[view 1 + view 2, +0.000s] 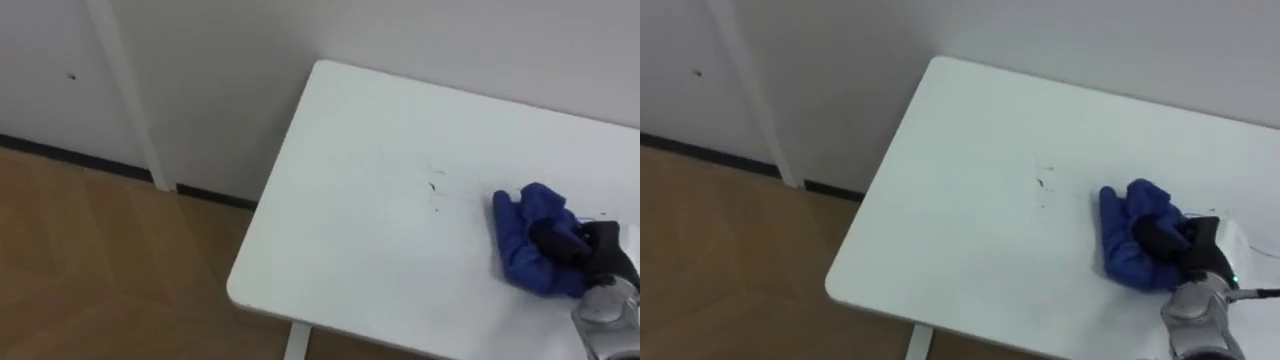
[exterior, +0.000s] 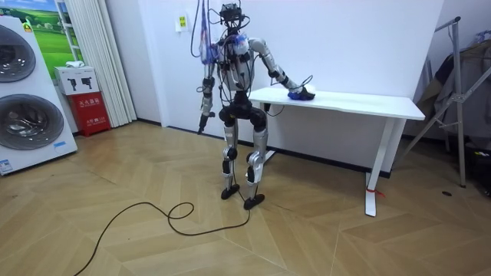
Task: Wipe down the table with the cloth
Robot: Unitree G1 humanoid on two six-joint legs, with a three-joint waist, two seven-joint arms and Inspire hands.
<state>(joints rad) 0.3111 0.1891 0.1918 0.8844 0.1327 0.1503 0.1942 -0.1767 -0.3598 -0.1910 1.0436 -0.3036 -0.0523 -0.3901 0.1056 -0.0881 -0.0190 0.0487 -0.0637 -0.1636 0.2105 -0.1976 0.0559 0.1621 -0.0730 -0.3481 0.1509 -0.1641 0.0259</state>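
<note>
A crumpled blue cloth (image 1: 528,232) lies on the white table (image 1: 370,180), toward its right part in the eye views. My right hand (image 1: 598,245) comes in from the lower right and rests on the cloth, its dark fingers curled into the folds. Left of the cloth are a few small dark marks (image 1: 433,190) on the tabletop. In the room view I stand at the table's end on that view's left, right arm stretched out to the cloth (image 2: 301,95), while my left hand (image 2: 202,119) hangs at my side.
The table's left corner (image 1: 235,290) and front edge drop to wooden floor (image 1: 90,260). A white wall with a white upright strip (image 1: 130,90) runs behind. Washing machines (image 2: 27,92) and a red box (image 2: 86,103) stand far left, a metal rack (image 2: 460,100) far right.
</note>
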